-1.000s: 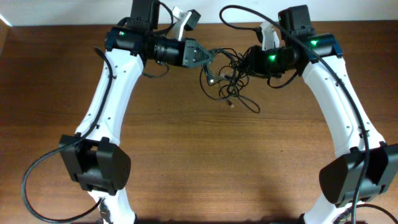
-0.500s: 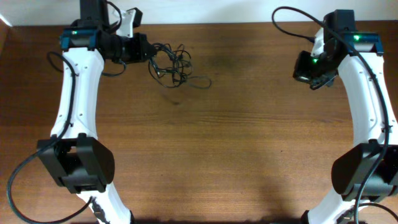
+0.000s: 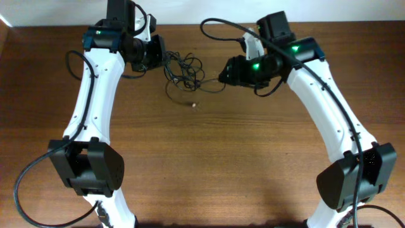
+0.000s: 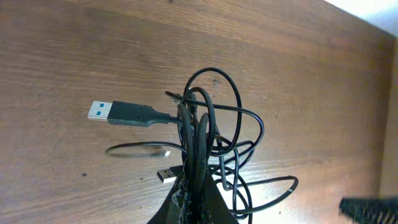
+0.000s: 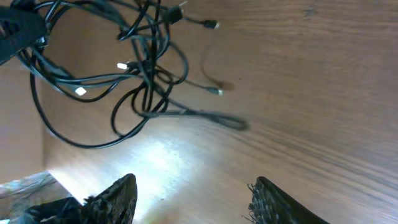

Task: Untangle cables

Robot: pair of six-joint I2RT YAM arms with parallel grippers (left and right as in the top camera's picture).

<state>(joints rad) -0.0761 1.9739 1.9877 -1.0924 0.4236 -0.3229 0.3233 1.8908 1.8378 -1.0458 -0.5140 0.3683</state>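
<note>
Here the cables (image 3: 183,71) are one knotted bunch at the far side of the wooden table (image 3: 209,158), clamped in the left gripper (image 4: 196,199). The right gripper (image 5: 193,196), jaws apart and empty, faces them. We judge a regrasp is in hand: it must next close on one loose loop and draw away.

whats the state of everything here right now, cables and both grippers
cables: tangled in one bunch, pinched at one side by the left gripper
left gripper: shut on the cables
right gripper: open, empty, beside the bunch without touching it
usb plug: unplugged, sticking out free of the bunch
</note>
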